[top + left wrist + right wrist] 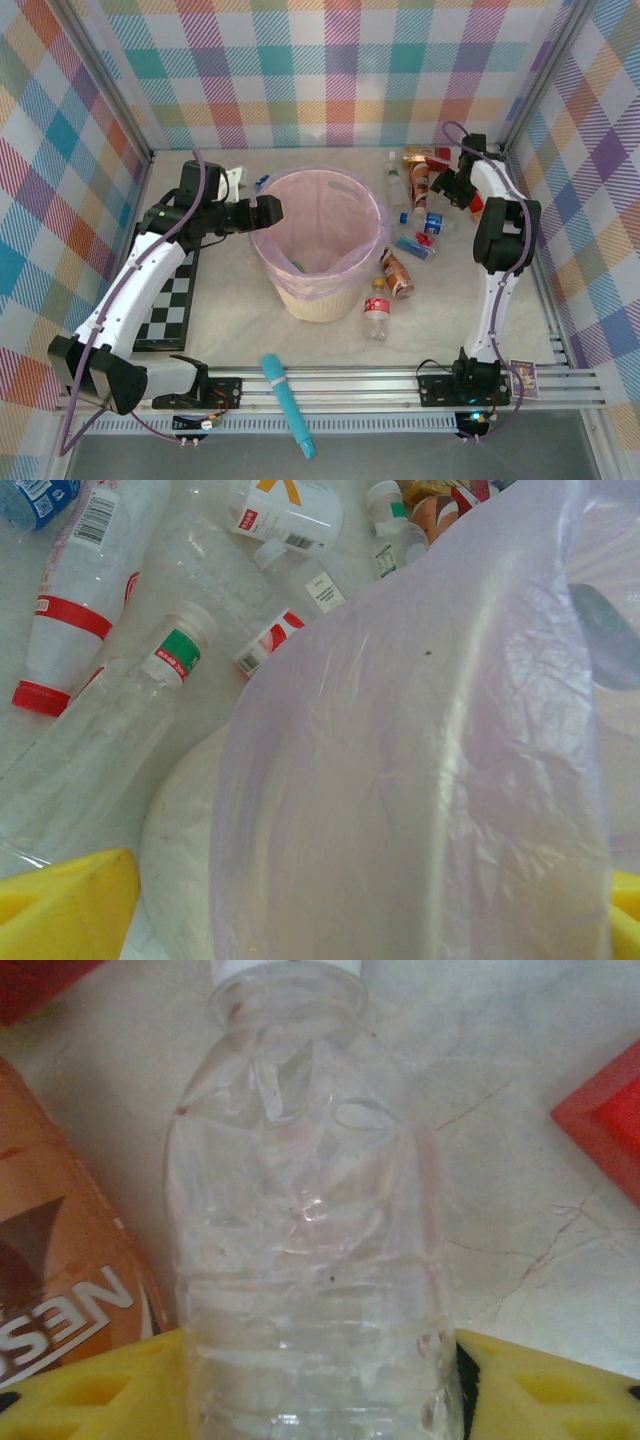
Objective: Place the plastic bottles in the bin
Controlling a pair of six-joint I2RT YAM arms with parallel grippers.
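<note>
Clear bottle [310,1240] between right claw's closing fingers, left claw [340,908] spread beside bin [312,300] rim

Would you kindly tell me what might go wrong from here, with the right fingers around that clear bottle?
1. The right fingers are closing on the clear bottle's thin, crumpled wall; it may buckle and slip out during the lift.
2. A brown-labelled bottle lies right beside it and may get knocked.
3. The open left fingers hover at the bin rim, so the arms might collide over the bin.
</note>
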